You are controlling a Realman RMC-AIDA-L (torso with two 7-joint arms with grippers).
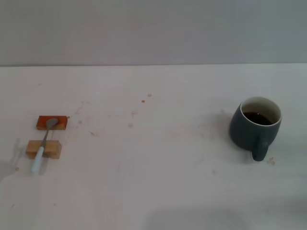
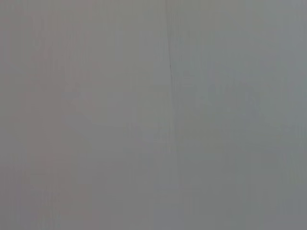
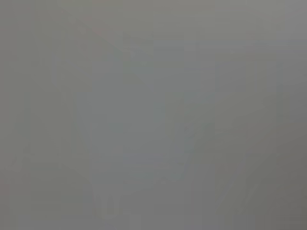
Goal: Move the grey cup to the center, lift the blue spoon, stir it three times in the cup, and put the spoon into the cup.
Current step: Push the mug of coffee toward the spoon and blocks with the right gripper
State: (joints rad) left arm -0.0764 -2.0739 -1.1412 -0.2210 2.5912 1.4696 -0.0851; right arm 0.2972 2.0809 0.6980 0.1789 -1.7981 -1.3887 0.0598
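The grey cup stands upright at the right of the white table. It holds dark brown liquid and its handle points toward the table's front. The blue spoon lies at the far left. Its grey metal bowl rests on an orange block and its pale blue handle lies across a tan block. Neither gripper shows in the head view. Both wrist views show only a plain grey surface.
A grey wall rises behind the table's far edge. Faint brownish stains mark the tabletop between the spoon and the cup.
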